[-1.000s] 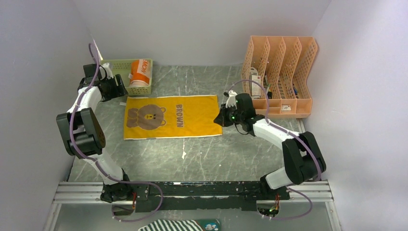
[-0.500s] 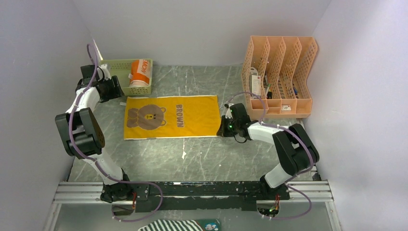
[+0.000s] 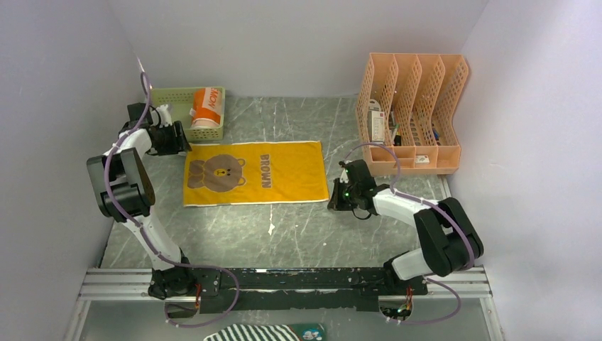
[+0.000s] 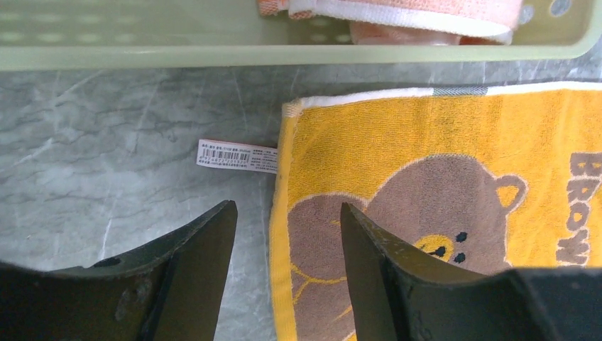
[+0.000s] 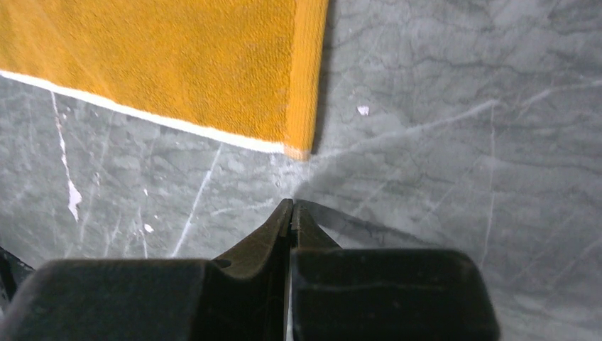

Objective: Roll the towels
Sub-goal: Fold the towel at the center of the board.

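Yellow towel (image 3: 255, 172) lies flat and unrolled mid-table (image 3: 298, 234), bear print and "BROWN" face up. Orange towel (image 3: 206, 106) is rolled, sitting in the green basket (image 3: 170, 96) at far left. Left claw (image 4: 284, 263) is released, jaws apart, straddling the yellow towel's left edge near its far corner. A white barcode tag (image 4: 236, 155) sticks out of that edge just ahead of it. Contact with the cloth: can't tell. Right claw (image 5: 291, 213) is clenched on nothing, tips over bare table just off the towel's near right corner. Peach file rack (image 3: 415, 106) sits far right.
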